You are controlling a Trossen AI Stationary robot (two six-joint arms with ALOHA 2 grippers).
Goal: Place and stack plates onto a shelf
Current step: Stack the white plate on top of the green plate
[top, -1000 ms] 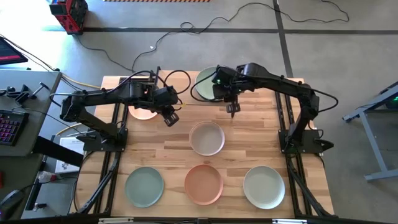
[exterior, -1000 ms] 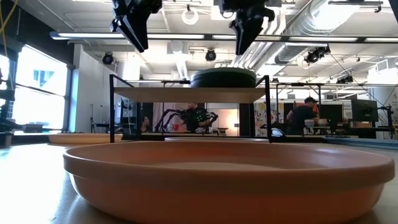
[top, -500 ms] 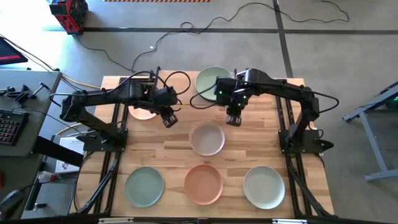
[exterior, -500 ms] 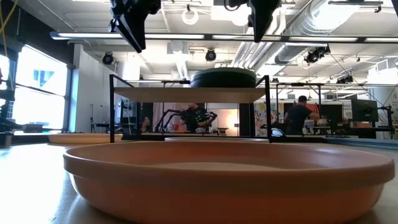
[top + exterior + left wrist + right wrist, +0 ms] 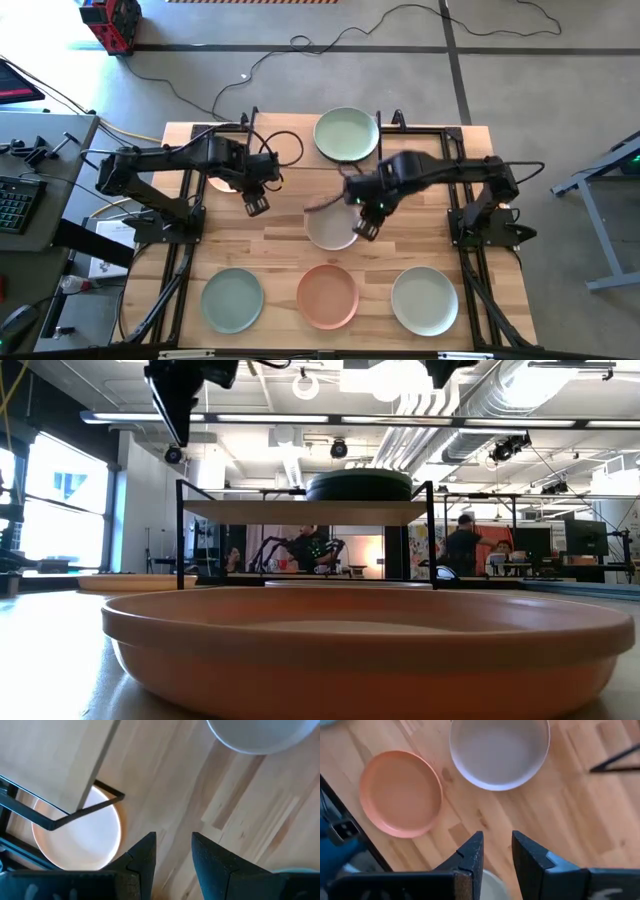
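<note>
The shelf [image 5: 305, 510] stands at the table's far side with a stack of plates [image 5: 346, 134] on its right half, sage green on top. A peach plate [image 5: 75, 837] lies on the table, partly under the shelf's left end. The whitish plate [image 5: 330, 225] sits mid-table. Along the near edge lie a sage green plate [image 5: 232, 300], a terracotta plate [image 5: 327, 296] and a pale green plate [image 5: 424, 300]. My left gripper [image 5: 255, 205] hangs open just near of the peach plate. My right gripper [image 5: 365, 228] hangs open over the whitish plate's right rim [image 5: 499, 750]. Neither holds anything.
The shelf's thin black legs [image 5: 85, 812] stand close to my left gripper [image 5: 172, 850]. Bare tabletop [image 5: 270, 250] lies between the whitish plate and the near row. A cable [image 5: 290, 150] loops over the shelf's left part. People move in the room behind the table.
My right gripper has come away from the stack on the shelf, swinging toward the table's near edge until it hangs over the whitish plate's right rim. My left gripper has drifted a little toward the left and near edges. No plate has moved.
</note>
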